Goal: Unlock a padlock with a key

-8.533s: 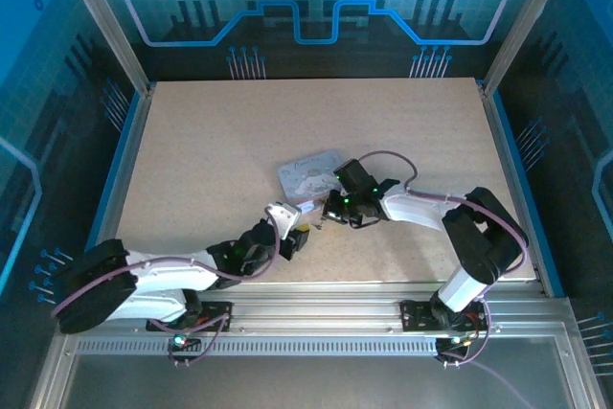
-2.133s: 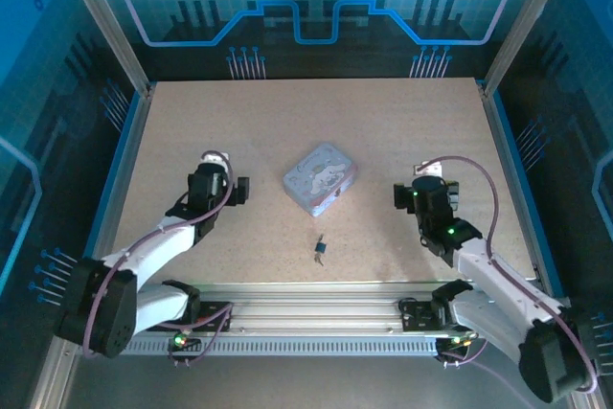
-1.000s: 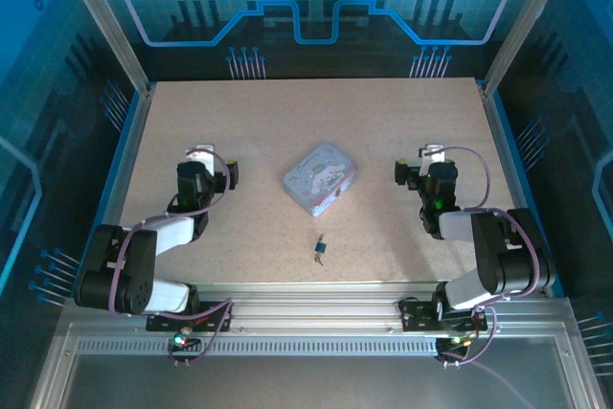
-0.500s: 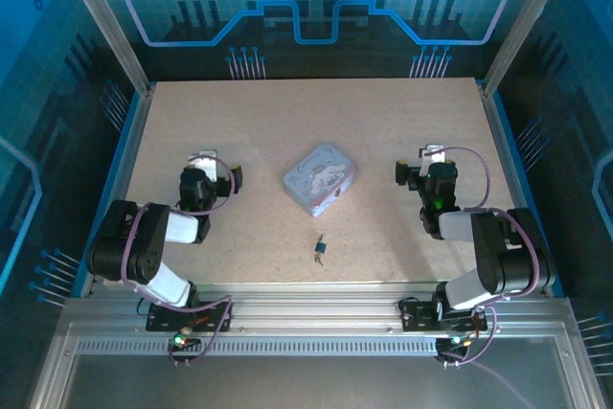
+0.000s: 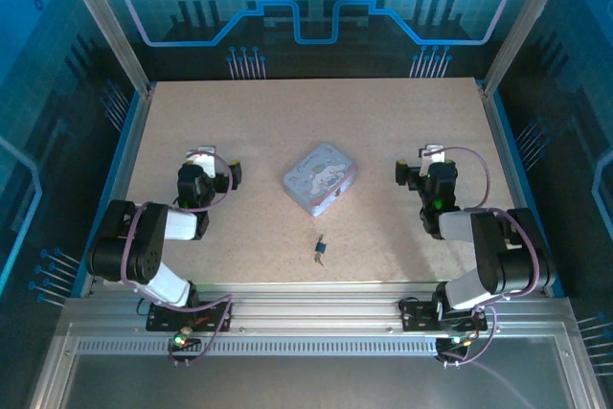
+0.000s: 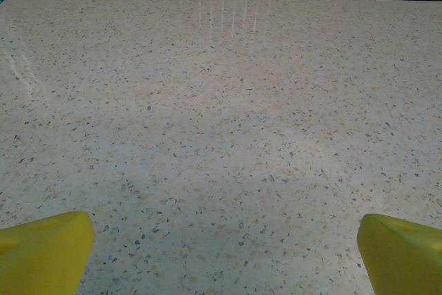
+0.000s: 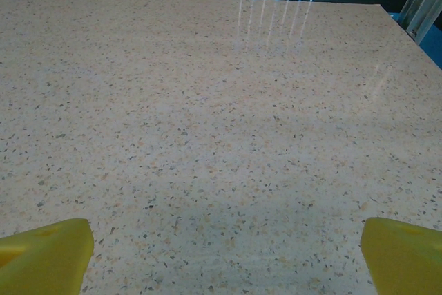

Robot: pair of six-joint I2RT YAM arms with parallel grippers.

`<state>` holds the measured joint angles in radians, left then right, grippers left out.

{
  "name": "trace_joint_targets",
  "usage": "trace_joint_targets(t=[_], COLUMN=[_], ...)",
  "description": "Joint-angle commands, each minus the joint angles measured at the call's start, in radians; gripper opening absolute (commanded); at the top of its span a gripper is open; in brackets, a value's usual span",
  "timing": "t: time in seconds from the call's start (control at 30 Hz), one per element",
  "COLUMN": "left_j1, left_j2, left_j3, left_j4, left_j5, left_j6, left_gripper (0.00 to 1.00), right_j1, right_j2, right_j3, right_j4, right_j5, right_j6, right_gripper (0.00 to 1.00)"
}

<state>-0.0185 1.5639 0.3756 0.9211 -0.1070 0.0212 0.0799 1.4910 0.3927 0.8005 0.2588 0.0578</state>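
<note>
Padlock (image 5: 321,247) lies flat on the speckled table (image 5: 287,122), towards the near edge and roughly midway between the 2 arms, with nothing touching it. At its near end sits a thin dark sliver, the key (image 5: 317,258), touching or just beside the lock; whether it is in the keyhole cannot be told at this size. Farther back, well apart from the lock, the grey embossed tin (image 5: 320,179) rests at an angle near the middle of the table. The left gripper (image 5: 209,170) is folded back on the left side of the table, well apart from tin and lock, and the right gripper (image 5: 427,170) mirrors it on the right. Both point towards the far edge. In the left wrist view the left gripper (image 6: 221,253) has its yellow fingertips (image 6: 41,253) spread to the corners, with bare table between them. The right gripper (image 7: 221,257) has its fingertips (image 7: 407,257) just as wide, gripping nothing.
</note>
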Motion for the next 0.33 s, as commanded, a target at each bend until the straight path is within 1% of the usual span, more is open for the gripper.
trace_joint_targets(t=[0.0, 0.3], left_j1=[0.003, 0.003], left_j2=[-0.011, -0.011], left_j3=[0.009, 0.009], left_j4=[-0.002, -0.002], left_j5=[0.019, 0.019], left_j6=[-0.012, -0.011], left_gripper=[0.99, 0.99], right_j1=[0.021, 0.011], right_j2=[0.011, 0.010], right_j3=[0.014, 0.015], right_j4=[0.000, -0.004], right_j5=[0.025, 0.006], right_j6=[-0.019, -0.014], right_gripper=[1.00, 1.00])
